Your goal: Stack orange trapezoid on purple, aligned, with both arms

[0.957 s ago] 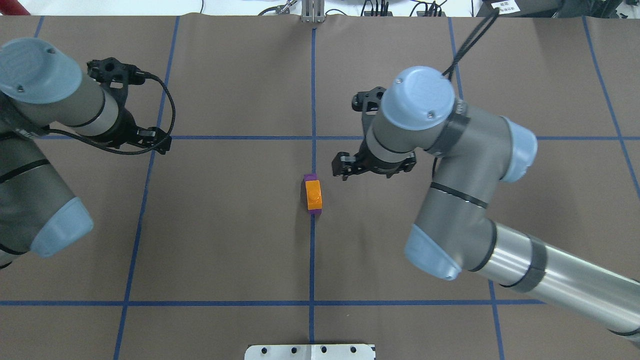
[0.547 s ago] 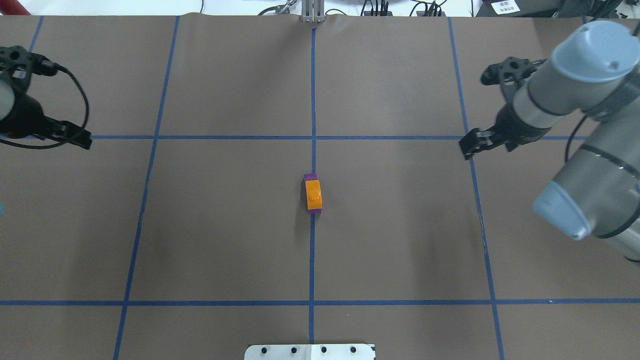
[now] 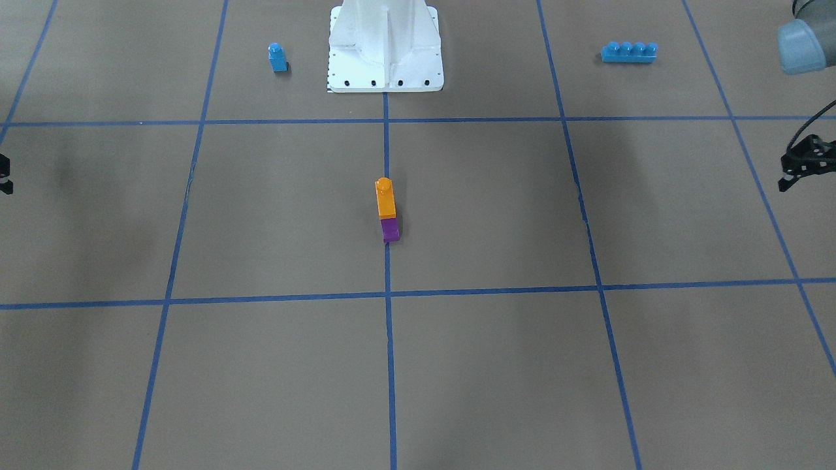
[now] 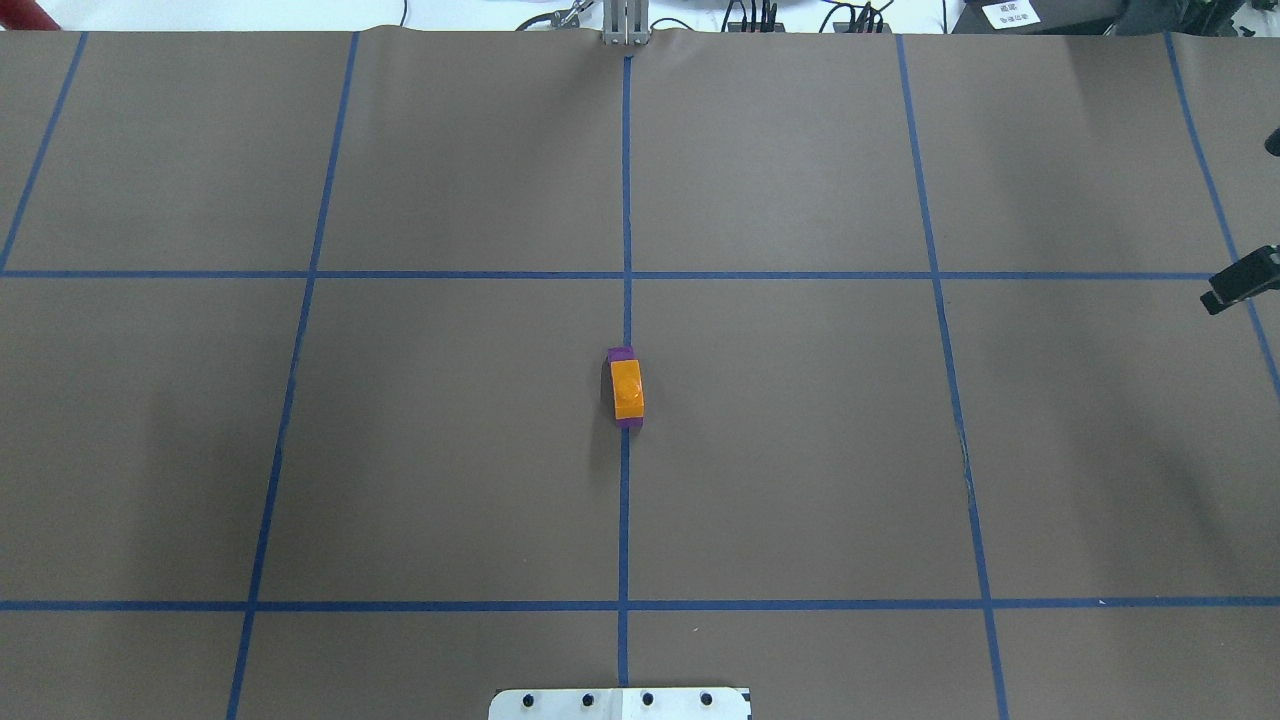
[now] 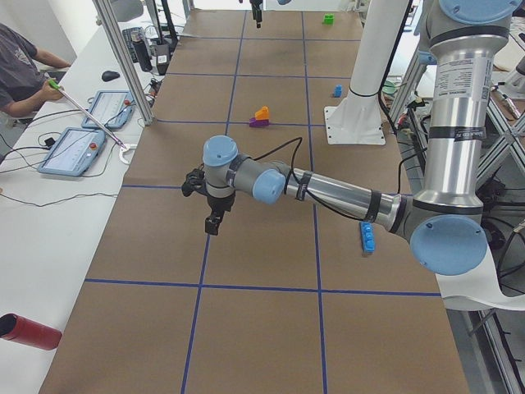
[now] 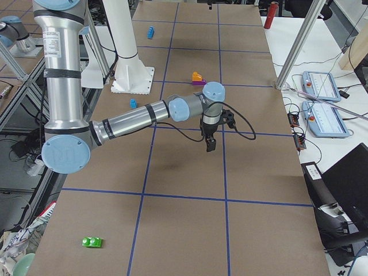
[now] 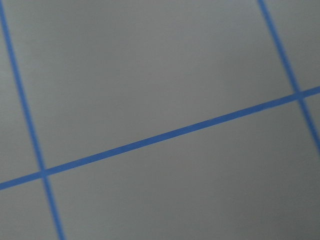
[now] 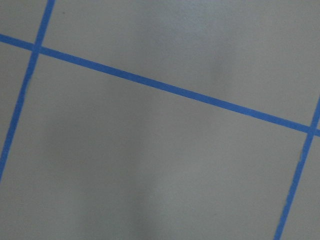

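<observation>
1. L gripper [image 5: 213,226]: hangs over the table [image 4: 800,450] twd its left end, tips down, well apart from both task blocks. Finger gap: fully open.
2. Long blue brick [image 3: 628,52]: 4 studs in a row, glossy plastic, lying flat nr the robot-side edge, left of the white base plate [image 3: 385,75].
3. Orange trapezoid [image 3: 385,199]: sits on the purple [image 3: 390,230] at mid-table, on the centre blue tape line [image 4: 624,520], well apart from every edge & from both grippers. Round stud up, glossy plastic. Long sides look flush w/ the purple. In the overhead view a purple sliver shows at each end.
4. Small blue block [image 3: 277,57]: single stud, upright, nr the robot-side edge, right of the base plate.
5. R gripper [image 6: 210,145]: over the table twd its right end, tips down, apart from the stack. Finger gap: fully open.
6. Table cover: matte brown sheet w/ a blue tape grid.
</observation>
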### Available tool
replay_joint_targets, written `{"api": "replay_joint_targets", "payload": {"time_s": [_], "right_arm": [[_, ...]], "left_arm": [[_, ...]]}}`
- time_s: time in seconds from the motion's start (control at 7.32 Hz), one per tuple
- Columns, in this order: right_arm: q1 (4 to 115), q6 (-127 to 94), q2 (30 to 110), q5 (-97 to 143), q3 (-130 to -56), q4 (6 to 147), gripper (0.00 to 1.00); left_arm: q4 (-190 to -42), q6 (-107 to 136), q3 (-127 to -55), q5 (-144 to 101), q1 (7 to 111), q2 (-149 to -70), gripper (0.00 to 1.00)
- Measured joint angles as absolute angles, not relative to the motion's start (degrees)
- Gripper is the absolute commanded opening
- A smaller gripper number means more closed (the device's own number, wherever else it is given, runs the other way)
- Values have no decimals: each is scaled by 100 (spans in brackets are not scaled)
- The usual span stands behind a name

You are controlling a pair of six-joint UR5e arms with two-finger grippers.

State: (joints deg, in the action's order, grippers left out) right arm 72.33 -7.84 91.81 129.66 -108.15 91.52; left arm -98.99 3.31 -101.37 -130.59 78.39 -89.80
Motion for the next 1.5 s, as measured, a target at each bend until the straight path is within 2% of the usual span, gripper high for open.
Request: {"api": "replay_joint_targets", "payload": {"time_s": [0.41,1.5], "right_arm": [[7957,-486,9677,13533,-10327,8374,100],[8128,-420,9419,13301,-10247,8755,100]], "left_arm": [[-9895,8,-10031,-13390,8225,-8659,100],[-9229,500,-10032,-13359,8459,-8714,100]]}}
